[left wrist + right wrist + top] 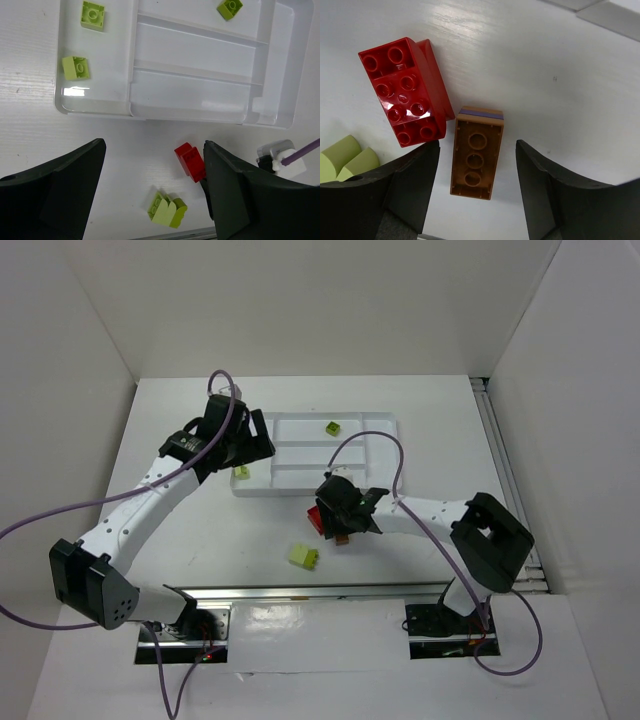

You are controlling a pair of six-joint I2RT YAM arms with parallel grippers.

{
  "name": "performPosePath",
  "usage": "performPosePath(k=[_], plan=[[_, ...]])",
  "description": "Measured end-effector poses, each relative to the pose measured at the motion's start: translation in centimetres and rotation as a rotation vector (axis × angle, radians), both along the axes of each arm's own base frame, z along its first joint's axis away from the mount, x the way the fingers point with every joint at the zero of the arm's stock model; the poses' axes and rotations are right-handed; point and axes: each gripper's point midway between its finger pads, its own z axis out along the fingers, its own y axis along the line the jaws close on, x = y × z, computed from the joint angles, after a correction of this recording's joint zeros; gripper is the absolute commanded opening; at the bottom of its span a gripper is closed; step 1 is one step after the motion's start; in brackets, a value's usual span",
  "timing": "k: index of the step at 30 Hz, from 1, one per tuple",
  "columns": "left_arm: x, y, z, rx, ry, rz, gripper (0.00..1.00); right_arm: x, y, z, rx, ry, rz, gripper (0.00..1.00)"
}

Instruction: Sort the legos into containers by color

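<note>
One brown-orange lego point(476, 152), hollow underside up

Our right gripper point(477, 167) straddles the brown brick point(476, 152), a strip of bare table point(560, 65) showing on either side of it. The red brick point(405, 90) crowds one finger point(405, 190), just beside its tip; the other finger has open table around it. Near our left gripper point(155, 145) the tray point(200, 118) raises its rim; its two long middle compartments lie bare, while two lime bricks point(93, 15) occupy the end compartment.
</note>
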Motion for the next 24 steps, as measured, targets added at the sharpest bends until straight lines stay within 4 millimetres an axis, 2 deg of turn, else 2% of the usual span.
performPosePath(k=[3,7,11,14,15,17,20,22,24], plan=[[-0.1,-0.1,0.0,-0.003,0.002,-0.005,0.90,-0.1,-0.1,-0.6,-0.009,0.016,0.006,0.67],[-0.1,-0.2,0.0,-0.005,0.002,-0.008,0.90,-0.1,-0.1,-1.0,-0.017,0.024,0.011,0.44],[-0.1,-0.2,0.0,-0.003,0.002,-0.018,0.90,-0.1,0.0,-0.7,-0.007,0.022,0.004,0.38],[-0.3,-0.7,-0.1,-0.028,0.017,-0.086,0.90,-0.1,0.4,1.1,0.045,0.004,0.010,0.36],[-0.3,-0.8,-0.1,-0.047,0.023,-0.111,0.91,-0.1,0.6,2.5,0.083,-0.013,0.017,0.35],[-0.1,-1.0,-0.1,-0.079,0.032,-0.165,0.93,0.0,1.1,6.5,0.198,-0.065,0.040,0.32],[-0.4,-2.7,0.2,-0.186,0.003,-0.305,0.94,0.4,1.1,14.8,0.403,-0.195,0.072,0.32],[-1.5,-4.4,0.6,-0.277,-0.024,-0.427,0.94,0.5,0.7,20.0,0.512,-0.281,0.098,0.32],[-3.0,-6.1,1.3,-0.357,-0.053,-0.555,0.93,0.0,0.5,24.0,0.597,-0.345,0.135,0.32]])
